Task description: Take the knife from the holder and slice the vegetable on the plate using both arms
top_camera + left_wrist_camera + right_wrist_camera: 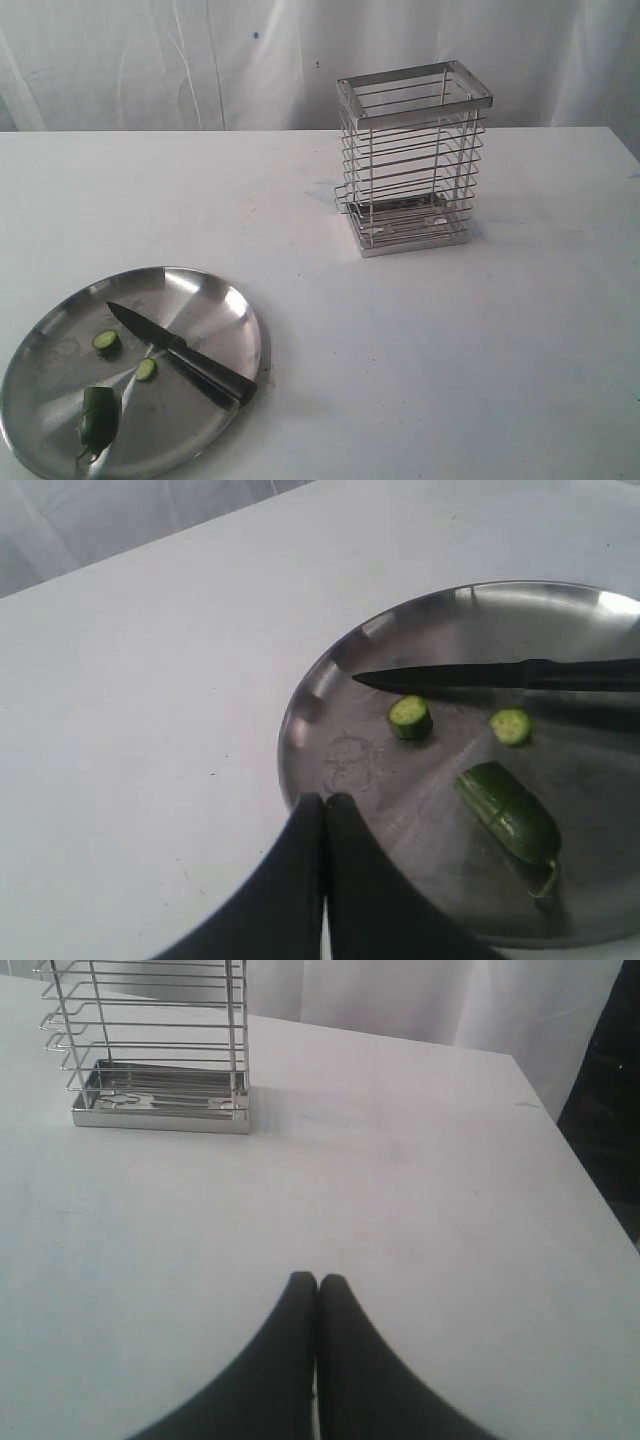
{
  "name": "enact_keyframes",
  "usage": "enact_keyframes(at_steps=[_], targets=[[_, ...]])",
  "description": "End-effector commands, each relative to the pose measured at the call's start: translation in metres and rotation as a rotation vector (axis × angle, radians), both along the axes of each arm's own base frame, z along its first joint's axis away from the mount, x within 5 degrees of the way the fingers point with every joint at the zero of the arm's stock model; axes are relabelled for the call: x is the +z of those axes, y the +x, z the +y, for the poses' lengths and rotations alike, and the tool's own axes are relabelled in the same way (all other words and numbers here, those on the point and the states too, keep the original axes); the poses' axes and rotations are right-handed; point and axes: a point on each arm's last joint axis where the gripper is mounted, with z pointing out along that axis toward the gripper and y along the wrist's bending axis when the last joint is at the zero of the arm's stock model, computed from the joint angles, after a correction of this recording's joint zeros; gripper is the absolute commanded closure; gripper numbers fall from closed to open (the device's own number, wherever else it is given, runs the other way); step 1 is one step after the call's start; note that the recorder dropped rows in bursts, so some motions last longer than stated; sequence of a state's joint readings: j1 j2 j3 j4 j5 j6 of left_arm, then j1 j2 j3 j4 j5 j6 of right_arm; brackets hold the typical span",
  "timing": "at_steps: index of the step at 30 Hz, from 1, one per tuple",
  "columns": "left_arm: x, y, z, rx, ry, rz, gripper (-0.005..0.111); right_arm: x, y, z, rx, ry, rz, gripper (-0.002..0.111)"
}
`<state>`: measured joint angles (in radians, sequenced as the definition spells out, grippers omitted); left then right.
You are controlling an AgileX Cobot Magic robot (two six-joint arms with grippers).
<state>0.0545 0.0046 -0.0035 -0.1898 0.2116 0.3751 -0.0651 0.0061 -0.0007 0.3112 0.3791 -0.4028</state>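
we judged the job close to done. the knife was out of the holder, which stood upright on the far side of the table, well apart from everything else, with nothing in it that we could see. two thin round slices lay cut on the plate, both on the same side of the blade and near it, but not touching it. the rest of the vegetable lay closer to the plate's front rim, apart from the knife and from both slices.

the left claw was pinched together with nothing between its fingers. it hung by the plate's edge, clear of knife and vegetable. the right claw was also closed on nothing, over bare table, with the holder well ahead of it. neither claw showed in the exterior view. from that we took the cutting to be finished, or at least paused. a good length of the vegetable was uncut, so any further slices would call for one claw to take the knife up again and the other to steady the piece.

the knife lay flat on the plate. in the exterior view its long axis ran on a diagonal, tip toward the far left rim and black handle toward the near right, the butt reaching the plate's right edge. the vegetable's long axis ran roughly front to back, its cut face toward the slices and its stem end toward the front rim.
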Motion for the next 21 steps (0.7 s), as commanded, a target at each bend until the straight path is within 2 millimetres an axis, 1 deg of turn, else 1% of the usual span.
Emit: enact_keyframes(at_steps=[1, 10, 13, 17, 21], targets=[[-0.0007, -0.0002, -0.0005, -0.007, -0.006, -0.004, 0.107, 0.0015, 0.0001, -0.0005, -0.009, 0.004, -0.022, 0.108], [-0.0014, -0.0004, -0.0007, -0.009, -0.007, 0.005, 0.107, 0.0015, 0.0001, -0.0005, -0.009, 0.004, -0.022, 0.108], [-0.0023, -0.0009, -0.003, -0.016, -0.063, 0.019, 0.107, 0.0015, 0.0001, -0.0005, -0.009, 0.004, -0.022, 0.108], [-0.0007, -0.0008, -0.0071, -0.016, -0.203, 0.015, 0.107, 0.0015, 0.0001, -0.0005, -0.009, 0.004, -0.022, 0.108], [-0.0005, -0.0008, -0.0076, -0.016, -0.221, 0.015, 0.107, 0.0015, 0.0001, -0.0005, -0.009, 0.004, -0.022, 0.108]])
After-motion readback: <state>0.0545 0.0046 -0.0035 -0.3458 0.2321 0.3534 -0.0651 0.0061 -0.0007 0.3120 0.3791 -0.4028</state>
